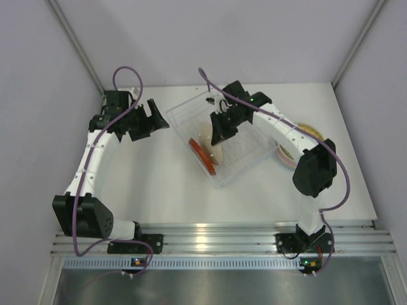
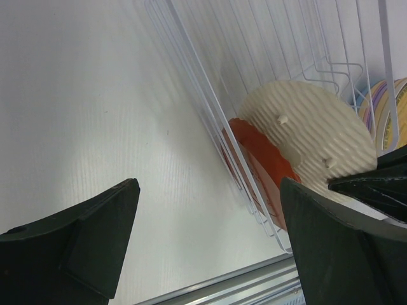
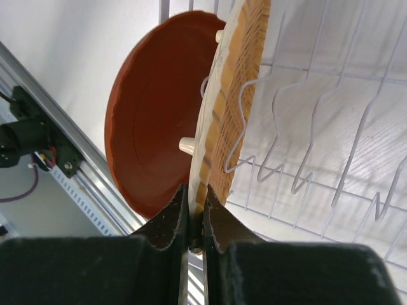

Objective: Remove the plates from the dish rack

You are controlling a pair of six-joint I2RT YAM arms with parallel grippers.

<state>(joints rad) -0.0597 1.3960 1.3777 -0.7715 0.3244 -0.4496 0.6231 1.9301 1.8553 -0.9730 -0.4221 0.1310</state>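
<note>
1 cream plate (image 2: pixel 305 127) rim pinched by right hand (image 3: pixel 194 190), red plate (image 3: pixel 152 114) just beside, left hand (image 2: pixel 208 190) spread, seemingly empty, outside rack (image 1: pixel 189 105)

Two plates (image 1: pixel 206 143) stand in the dish rack (image 1: pixel 247 154) (near end, one behind the other), a stack (image 1: pixel 285 157) to its right.

The stacked coloured round plates (image 1: pixel 285 159) are half hidden by the right arm (image 1: pixel 280 127). A cream plate's (image 3: pixel 212 127) rim is covered by the right pincer (image 3: pixel 194 194).

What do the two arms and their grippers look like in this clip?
The left arm and right arm have white links, black joint housings and looping purple cables. The left gripper and right gripper are black, with wedge-shaped fingers.
</note>
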